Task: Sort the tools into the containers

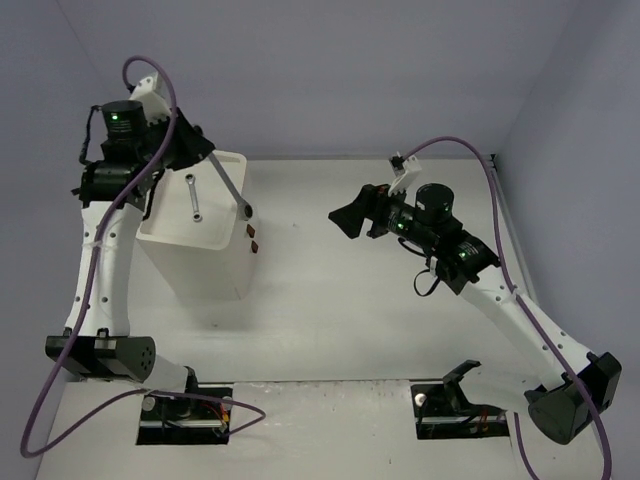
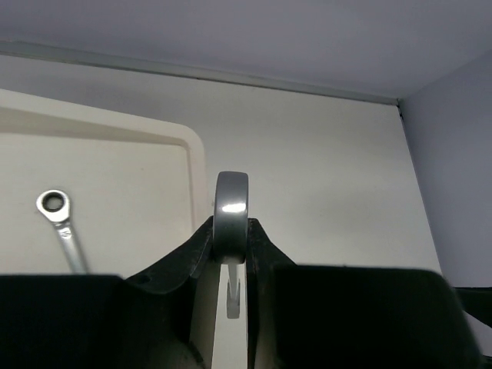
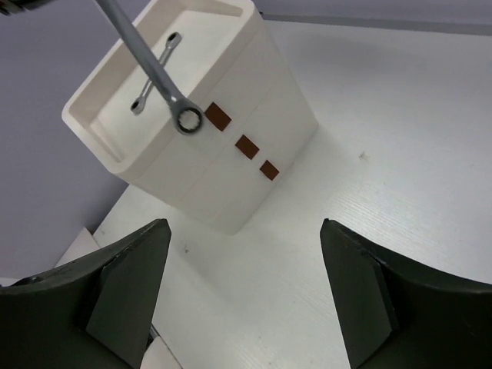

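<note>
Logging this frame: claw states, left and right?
Left claw: closed on a silver wrench.
Right claw: open, empty.

Bright, even, diffuse from overhead. Only faintly shadowed beside the white box (image 1: 200, 268) on the counter (image 1: 350, 320). Glary on the wrench (image 2: 231, 204); dark and soft-focused at the left claw (image 2: 231, 231).

Can't read a thing in any view, tbh. No legible lettering, brand or number on the white drawer box (image 1: 205, 265), the wrench in its tray (image 1: 193, 197) or the held wrench (image 3: 173, 100).
</note>
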Controlling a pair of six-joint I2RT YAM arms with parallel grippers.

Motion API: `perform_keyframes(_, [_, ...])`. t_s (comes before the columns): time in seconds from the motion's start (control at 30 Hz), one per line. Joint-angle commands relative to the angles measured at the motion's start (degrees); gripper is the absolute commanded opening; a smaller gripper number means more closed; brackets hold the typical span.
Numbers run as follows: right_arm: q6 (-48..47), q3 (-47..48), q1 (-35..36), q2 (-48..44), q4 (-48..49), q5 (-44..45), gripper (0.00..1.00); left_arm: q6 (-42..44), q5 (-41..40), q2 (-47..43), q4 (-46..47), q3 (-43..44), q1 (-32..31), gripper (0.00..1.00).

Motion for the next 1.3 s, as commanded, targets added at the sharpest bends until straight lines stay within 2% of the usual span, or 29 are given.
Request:
perform_keyframes(0.0, [1.09,-1.44,-0.39,-1.84,3.06,-1.13,0.76,-0.16,15.14,-1.48,2.24,5.56,7.46,0.00])
perform_keyframes(0.2, [1.18,-2.35,-0.70,-2.20,2.09,-1.10,0.77,-1.23,25.27,-1.72,1.48,7.68,18.06,0.00])
perform_keyframes(0.37, [1.03,-2.30,-0.81,-1.22,1.54,-1.62,0.77,1.39,28.65,-0.83,-1.09,7.10,23.96,0.00])
perform_keyframes(0.73, [0.55,-1.97,-0.83,0.93,0.50,-2.36,0.77,8.75,34.11,6.35,-7.09,7.47,24.69,0.00])
perform_keyframes(0.87, [0.39,-2.00,-0.83,1.57,0.48,-2.36,0.78,13.12,29.77,9.35,-11.83,10.03,23.02,0.00])
perform_keyframes(1.0, [0.21,-2.23,-0.83,2.02,0.33,-2.18,0.78,14.05,23.52,11.49,-12.08,10.48,20.73,0.01])
perform_keyframes(1.17, [0.04,-2.82,-0.83,2.21,0.42,-1.86,0.79,15.42,9.93,13.37,-12.16,11.90,15.93,0.13])
perform_keyframes(1.27, [0.04,-3.31,-0.83,2.02,0.41,-1.65,0.79,15.01,4.60,14.63,-12.17,13.09,14.95,0.16])
